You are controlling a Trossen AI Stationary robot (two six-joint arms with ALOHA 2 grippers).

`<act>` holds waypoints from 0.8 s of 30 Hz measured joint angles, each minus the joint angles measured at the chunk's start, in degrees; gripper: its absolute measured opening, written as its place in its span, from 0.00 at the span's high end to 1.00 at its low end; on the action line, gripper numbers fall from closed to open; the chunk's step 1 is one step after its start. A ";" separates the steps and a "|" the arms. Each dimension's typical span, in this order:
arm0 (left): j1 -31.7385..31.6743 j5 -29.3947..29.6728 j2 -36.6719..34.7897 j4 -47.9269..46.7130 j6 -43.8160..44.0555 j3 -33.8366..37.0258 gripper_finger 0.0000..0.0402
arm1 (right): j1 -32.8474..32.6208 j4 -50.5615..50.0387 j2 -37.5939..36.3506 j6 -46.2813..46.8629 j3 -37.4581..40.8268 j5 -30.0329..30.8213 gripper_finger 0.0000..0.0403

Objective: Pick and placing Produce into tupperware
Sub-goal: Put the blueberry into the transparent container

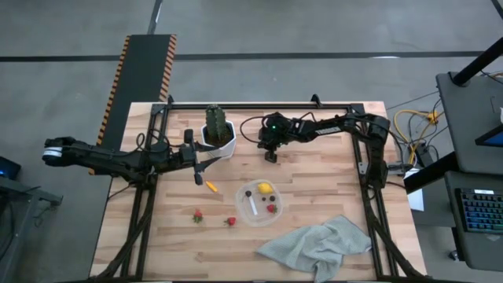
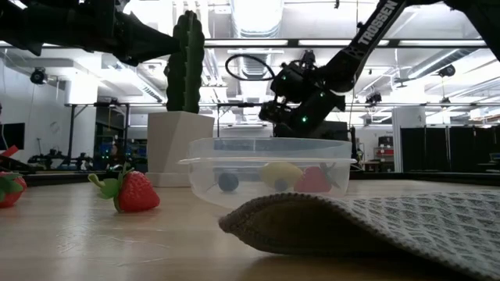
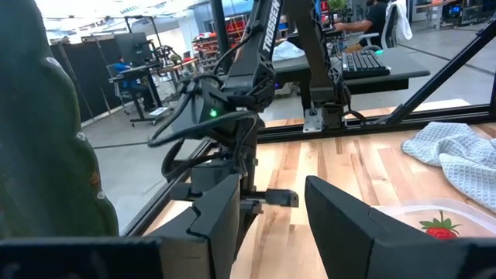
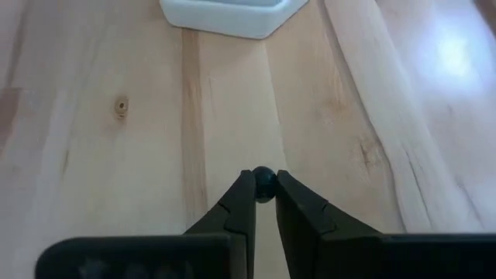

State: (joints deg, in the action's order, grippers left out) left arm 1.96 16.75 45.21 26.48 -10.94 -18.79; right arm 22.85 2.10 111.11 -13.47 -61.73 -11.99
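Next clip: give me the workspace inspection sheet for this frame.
Surface: wooden table, dry, nothing spilled.
Job's things: tupperware holds lemon, strawberry and berry; two strawberries and carrot piece lie outside.
Clutter: cactus pot; cloth near tupperware.
Grippers: right gripper pinches dark berry above the table; left gripper open beside the cactus pot.
Cables: yellow cables off table, right side.
Surroundings: desks, keyboard, people seated far off.
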 joint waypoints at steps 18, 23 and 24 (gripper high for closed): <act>0.00 0.00 0.00 0.02 0.00 0.00 0.66 | -17.01 -9.47 -16.77 3.88 -0.05 -0.16 0.92; 0.00 0.00 0.00 0.04 0.00 0.00 0.66 | -24.01 -9.63 -17.29 6.87 0.09 2.96 0.92; 0.01 0.00 0.00 0.06 0.00 0.00 0.66 | -25.30 -9.77 -17.09 7.05 0.15 4.25 0.92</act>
State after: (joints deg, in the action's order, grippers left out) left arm 1.97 16.75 45.21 26.54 -10.94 -18.79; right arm -2.45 -7.67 94.02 -6.42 -61.59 -7.74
